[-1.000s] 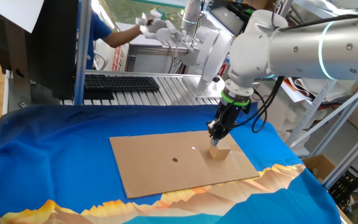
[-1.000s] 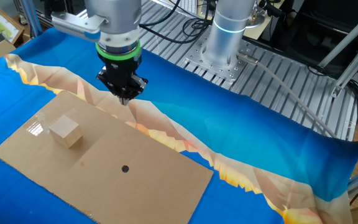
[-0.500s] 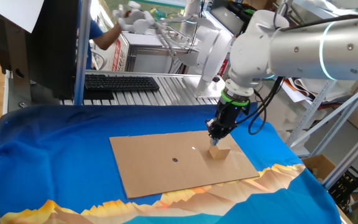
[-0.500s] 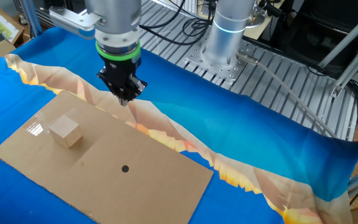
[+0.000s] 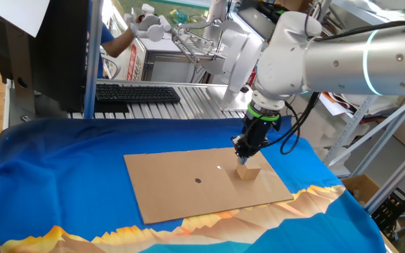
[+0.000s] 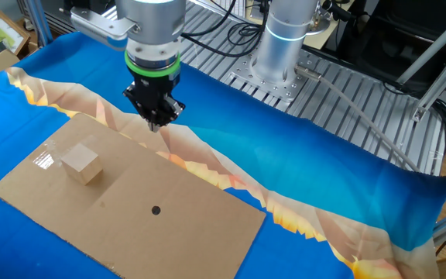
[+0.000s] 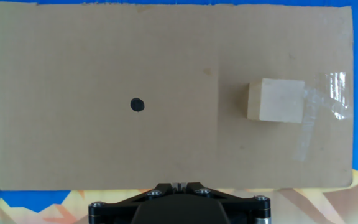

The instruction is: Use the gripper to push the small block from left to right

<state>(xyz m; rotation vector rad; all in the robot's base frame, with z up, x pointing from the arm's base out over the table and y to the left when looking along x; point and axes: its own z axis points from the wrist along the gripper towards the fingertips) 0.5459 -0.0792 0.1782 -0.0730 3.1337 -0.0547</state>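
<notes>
The small block is a light tan wooden cube resting on the flat cardboard sheet, near its right end. It also shows in the other fixed view and at the right in the hand view. The black gripper with its green ring hangs raised above the sheet's edge, apart from the block. In the other fixed view the gripper is up and to the right of the block. Its fingers are together and hold nothing. Only the gripper's tip shows at the bottom of the hand view.
A black dot marks the middle of the cardboard. A blue and orange cloth covers the table. The arm's base stands on slatted metal behind. A keyboard and a person's gloved hand are at the back.
The gripper remains above the sheet's edge. The block has not moved. The person's hand at the back has moved.
</notes>
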